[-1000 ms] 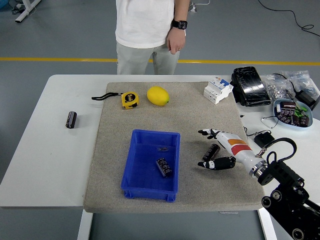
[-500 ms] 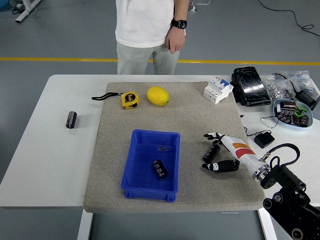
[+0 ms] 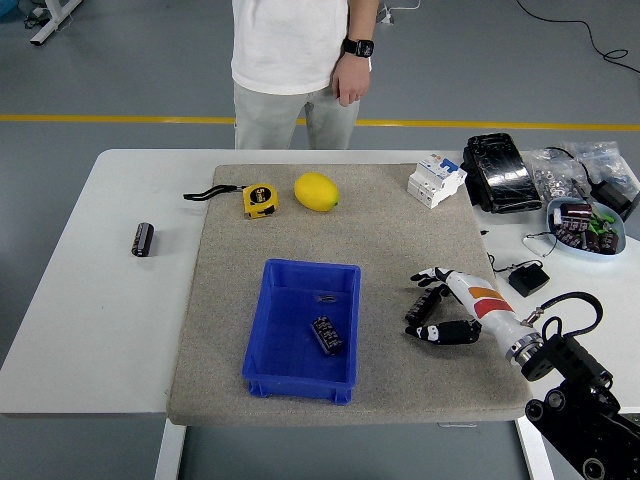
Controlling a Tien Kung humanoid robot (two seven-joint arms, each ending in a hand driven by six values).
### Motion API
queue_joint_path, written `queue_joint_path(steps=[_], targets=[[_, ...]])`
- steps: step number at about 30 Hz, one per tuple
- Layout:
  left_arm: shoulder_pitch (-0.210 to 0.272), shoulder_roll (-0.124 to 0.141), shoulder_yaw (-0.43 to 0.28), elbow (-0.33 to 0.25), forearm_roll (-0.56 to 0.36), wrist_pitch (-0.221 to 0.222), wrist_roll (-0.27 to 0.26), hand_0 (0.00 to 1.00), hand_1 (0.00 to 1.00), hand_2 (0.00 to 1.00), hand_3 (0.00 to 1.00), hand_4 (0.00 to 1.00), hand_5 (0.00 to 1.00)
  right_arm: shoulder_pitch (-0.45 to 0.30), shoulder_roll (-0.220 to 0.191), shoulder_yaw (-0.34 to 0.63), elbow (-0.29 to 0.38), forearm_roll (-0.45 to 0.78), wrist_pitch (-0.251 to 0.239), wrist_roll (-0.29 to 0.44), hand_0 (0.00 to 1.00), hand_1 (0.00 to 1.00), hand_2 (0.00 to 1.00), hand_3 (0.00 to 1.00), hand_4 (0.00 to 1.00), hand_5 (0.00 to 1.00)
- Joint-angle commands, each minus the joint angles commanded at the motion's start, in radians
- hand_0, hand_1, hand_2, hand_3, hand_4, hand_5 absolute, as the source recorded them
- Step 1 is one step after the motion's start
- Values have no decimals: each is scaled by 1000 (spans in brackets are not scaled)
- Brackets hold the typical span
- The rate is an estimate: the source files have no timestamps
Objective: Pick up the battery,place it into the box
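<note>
1. Now the right robot hand (image 3: 437, 306) hovers low over the grey mat (image 3: 380, 225), fingers spread wide around a dark battery (image 3: 420, 306) lying on the mat, without clearly gripping it.
2. Left of it, the blue box (image 3: 300, 385) already holds another battery (image 3: 326, 333).
3. Farther out lie a yellow tape measure (image 3: 259, 199) marked "5m", a lemon (image 3: 316, 191), and a white circuit breaker (image 3: 436, 179); its print is too small to read.
4. One more battery (image 3: 143, 239) rests on the bare white desk (image 3: 90, 310) at left.
5. Beyond the far edge a person (image 3: 290, 60) stands, hand (image 3: 350, 80) hanging, wearing a watch (image 3: 359, 47).
</note>
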Motion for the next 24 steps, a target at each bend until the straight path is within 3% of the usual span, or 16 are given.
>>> queue_joint_path(steps=[11, 12, 24], targets=[[3, 0, -6, -1, 13, -2, 5, 726, 673, 705, 628, 665, 642, -3, 0, -4, -7, 6, 0, -3, 296, 458, 539, 508, 899, 235], [3, 0, -6, -1, 13, -2, 5, 725, 674, 705, 628, 665, 642, -3, 0, -3, -6, 7, 1, -3, 273, 441, 520, 496, 860, 214], [-1, 1, -2, -1, 7, -3, 2, 725, 674, 704, 628, 665, 642, 7, -5, 15, 8, 2, 0, -5, 271, 438, 517, 497, 883, 229]])
